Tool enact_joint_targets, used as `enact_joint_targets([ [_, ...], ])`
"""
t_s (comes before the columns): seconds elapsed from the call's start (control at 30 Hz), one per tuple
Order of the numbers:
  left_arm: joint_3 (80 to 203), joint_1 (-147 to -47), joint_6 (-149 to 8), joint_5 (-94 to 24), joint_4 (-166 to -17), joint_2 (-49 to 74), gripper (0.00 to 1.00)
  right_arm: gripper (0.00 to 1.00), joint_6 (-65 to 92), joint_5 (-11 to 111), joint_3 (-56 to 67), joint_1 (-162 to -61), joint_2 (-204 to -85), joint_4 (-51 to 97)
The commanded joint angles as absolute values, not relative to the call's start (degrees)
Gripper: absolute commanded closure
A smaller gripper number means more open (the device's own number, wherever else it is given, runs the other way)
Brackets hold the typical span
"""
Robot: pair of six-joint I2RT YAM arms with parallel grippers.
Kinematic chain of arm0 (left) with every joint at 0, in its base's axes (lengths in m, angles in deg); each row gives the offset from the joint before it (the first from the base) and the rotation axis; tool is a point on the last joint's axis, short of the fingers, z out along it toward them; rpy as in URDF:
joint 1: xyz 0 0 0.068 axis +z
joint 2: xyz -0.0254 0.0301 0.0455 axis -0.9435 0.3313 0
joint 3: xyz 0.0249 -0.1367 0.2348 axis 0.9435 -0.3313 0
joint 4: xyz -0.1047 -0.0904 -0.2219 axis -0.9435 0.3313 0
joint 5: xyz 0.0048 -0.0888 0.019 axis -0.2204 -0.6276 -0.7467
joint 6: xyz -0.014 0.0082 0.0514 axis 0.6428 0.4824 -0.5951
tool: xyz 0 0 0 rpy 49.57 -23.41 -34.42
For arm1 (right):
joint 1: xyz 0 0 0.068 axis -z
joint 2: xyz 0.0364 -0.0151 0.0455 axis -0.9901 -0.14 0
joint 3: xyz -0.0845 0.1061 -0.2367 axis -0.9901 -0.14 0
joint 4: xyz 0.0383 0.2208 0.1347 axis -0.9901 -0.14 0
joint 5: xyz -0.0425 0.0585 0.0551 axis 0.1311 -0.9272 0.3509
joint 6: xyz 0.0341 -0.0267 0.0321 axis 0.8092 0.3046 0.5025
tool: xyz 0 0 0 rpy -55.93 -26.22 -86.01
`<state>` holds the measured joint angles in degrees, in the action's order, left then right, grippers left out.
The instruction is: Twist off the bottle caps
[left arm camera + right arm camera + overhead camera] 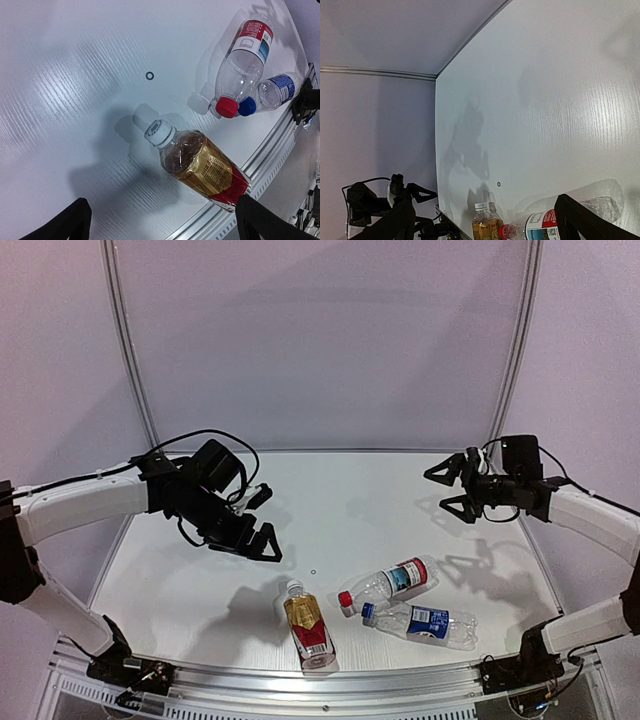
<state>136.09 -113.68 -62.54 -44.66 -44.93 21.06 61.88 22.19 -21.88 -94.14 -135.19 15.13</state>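
Three bottles lie on the table [200,570] near its front edge. The amber bottle [308,627] has a gold-red label, and its white cap [293,587] points toward the table's middle. The red-white label bottle [395,582] has a red cap [345,599]. The blue label bottle [430,623] has a blue cap [368,612] close beside the red one. My left gripper [262,525] is open and empty, up and left of the amber bottle [205,170] and white cap [158,132]. My right gripper [447,488] is open and empty, held at the far right.
A metal rail [300,680] runs along the table's front edge just in front of the bottles. A small ring mark [313,572] lies on the table near the middle. Grey walls close the back and sides.
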Motion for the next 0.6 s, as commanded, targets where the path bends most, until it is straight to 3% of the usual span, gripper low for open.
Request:
enact_joint_targets([
  [0.0, 135.48, -114.22, -60.16, -43.08, -46.11, 20.36, 0.01, 0.01, 64.43, 24.26, -21.47, -94.79, -136.77, 10.93],
  [0.17, 136.83, -114.24, -58.65, -42.93, -46.51, 21.35, 0.01, 0.01, 64.45, 23.86, -23.63, -98.55, -137.11, 12.56],
  [0.57, 147.31, -119.50, -59.16, -39.77, -35.43, 35.49, 0.11, 0.01, 54.35, 26.18, -14.65, -108.62, -144.69, 1.82],
])
